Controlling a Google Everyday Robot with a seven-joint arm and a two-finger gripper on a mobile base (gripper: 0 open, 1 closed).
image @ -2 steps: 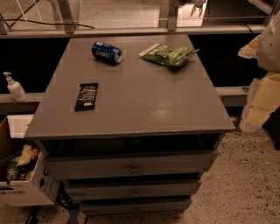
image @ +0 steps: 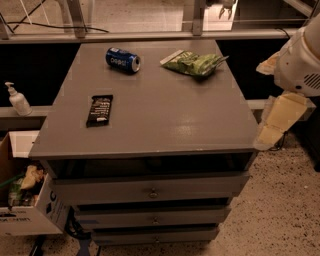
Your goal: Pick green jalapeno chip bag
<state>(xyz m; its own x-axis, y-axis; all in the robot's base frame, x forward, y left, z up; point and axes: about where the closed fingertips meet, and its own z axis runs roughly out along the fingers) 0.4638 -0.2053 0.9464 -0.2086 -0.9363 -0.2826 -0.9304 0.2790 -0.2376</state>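
Note:
The green jalapeno chip bag (image: 192,63) lies flat at the far right of the grey table top (image: 165,120), with its pale sealed end pointing left. My gripper (image: 223,7) shows at the right edge of the view, beside the table's right edge and to the right of the bag, well apart from it and partly cut off. My arm's white and cream links (image: 287,95) hang at the right side of the table.
A blue soda can (image: 123,60) lies on its side at the far left-centre. A black candy bar wrapper (image: 100,110) lies on the left. The table is a drawer cabinet (image: 152,192). A soap dispenser (image: 18,100) and a cardboard box (image: 25,210) stand to the left.
My arm's links at the right have shifted slightly left toward the table. The bag, can and wrapper have not moved.

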